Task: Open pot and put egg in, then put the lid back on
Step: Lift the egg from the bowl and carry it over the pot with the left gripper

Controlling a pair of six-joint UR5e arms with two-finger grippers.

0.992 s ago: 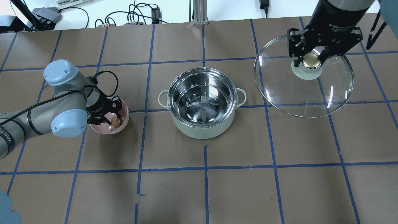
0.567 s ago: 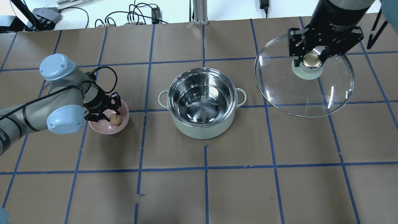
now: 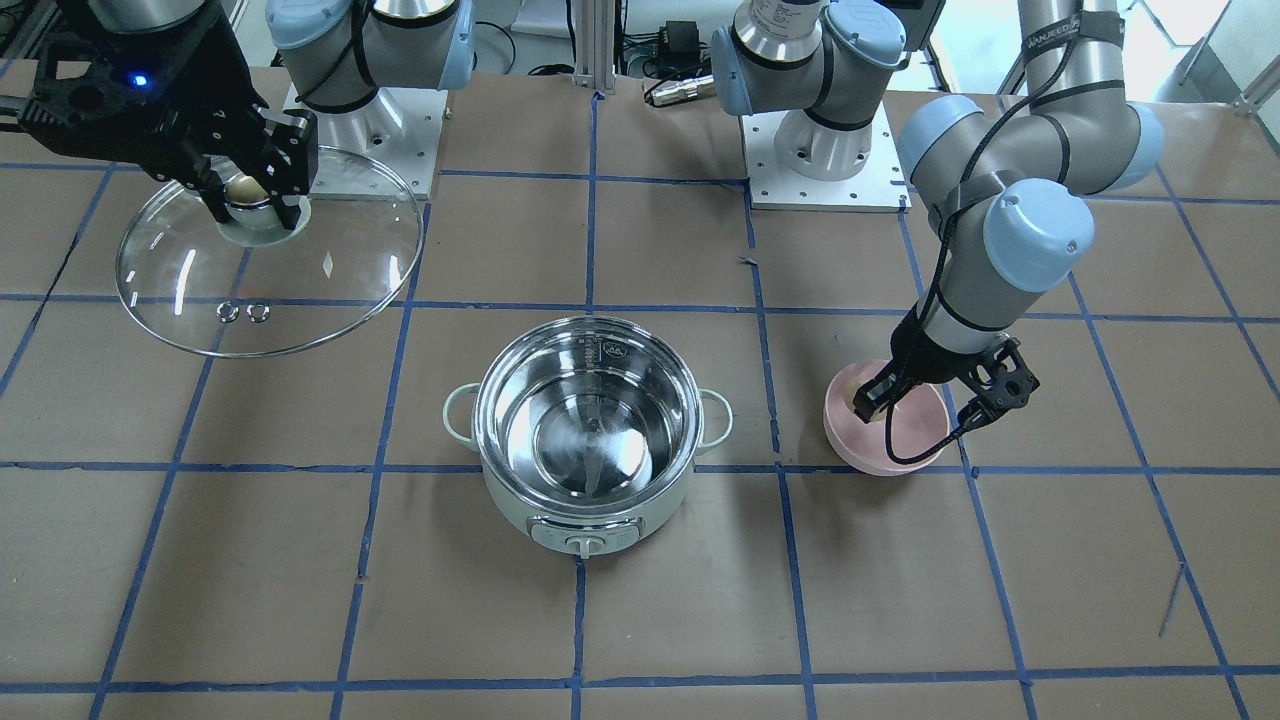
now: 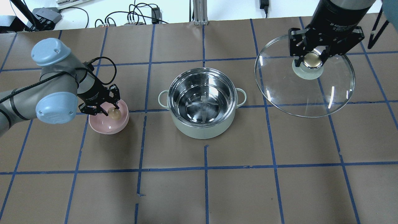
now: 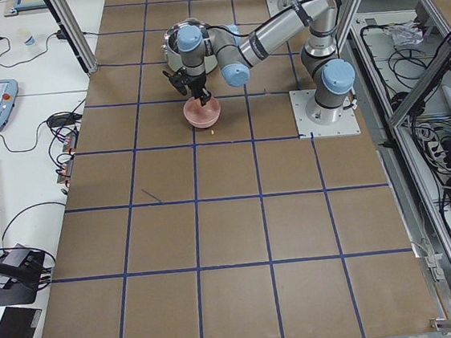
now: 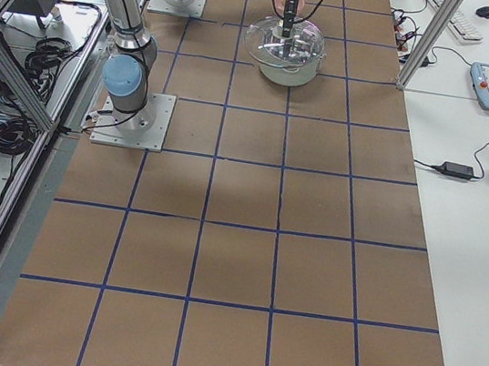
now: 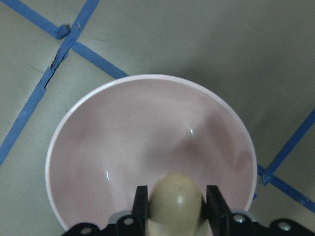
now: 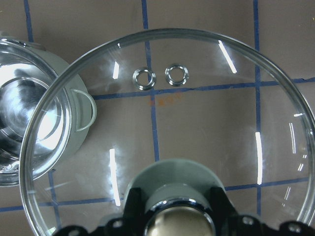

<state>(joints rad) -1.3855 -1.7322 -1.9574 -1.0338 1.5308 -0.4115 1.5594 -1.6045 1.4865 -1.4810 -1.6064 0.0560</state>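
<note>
The mint-green pot [image 4: 202,102] stands open at the table's middle, its steel inside empty; it also shows in the front view [image 3: 587,420]. My left gripper [image 4: 112,112] is shut on the tan egg [image 4: 115,115] and holds it just above the pink bowl [image 4: 104,126]. In the left wrist view the egg [image 7: 176,199] sits between the fingers over the bowl [image 7: 123,132]. My right gripper [image 4: 312,60] is shut on the gold knob of the glass lid [image 4: 304,93], held in the air to the right of the pot. The lid also shows in the right wrist view [image 8: 197,108].
Brown table cover with a blue tape grid. Cables and a power strip lie along the far edge [image 4: 133,18]. The arm bases stand on white plates [image 3: 820,150] at the robot's side.
My left arm has lifted, raising the egg out of the pink bowl. The right gripper and the lid have stayed in place.
</note>
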